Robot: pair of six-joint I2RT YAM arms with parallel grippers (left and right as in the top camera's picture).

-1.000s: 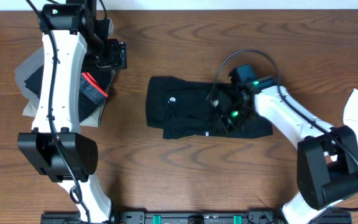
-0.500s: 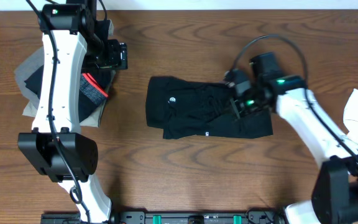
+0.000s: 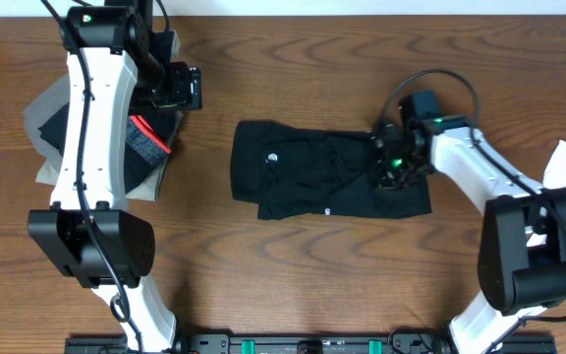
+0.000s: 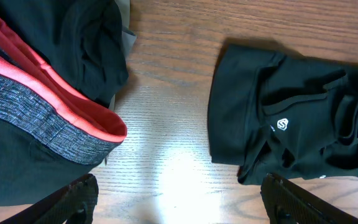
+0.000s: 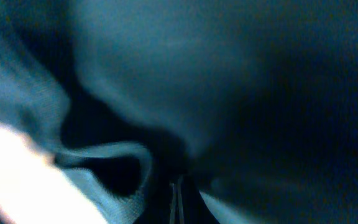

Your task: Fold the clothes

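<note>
1. The black shirt (image 3: 322, 184) is bunched up mid-table. The right gripper (image 3: 393, 167) is clamped tight on its right end, though a real pinch can't be confirmed.
2. The left gripper (image 4: 182, 194) is spread wide, nothing held.
3. Edges should probably be flattened first. No bins are seen, just the clothes pile (image 3: 43, 116) far left.

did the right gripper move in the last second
Yes: the right gripper shifted rightward over the black garment, farther from its white logo.

Bare tabletop (image 3: 204, 147) between clothes pile (image 3: 143, 147) and black garment (image 3: 303, 177)
</note>
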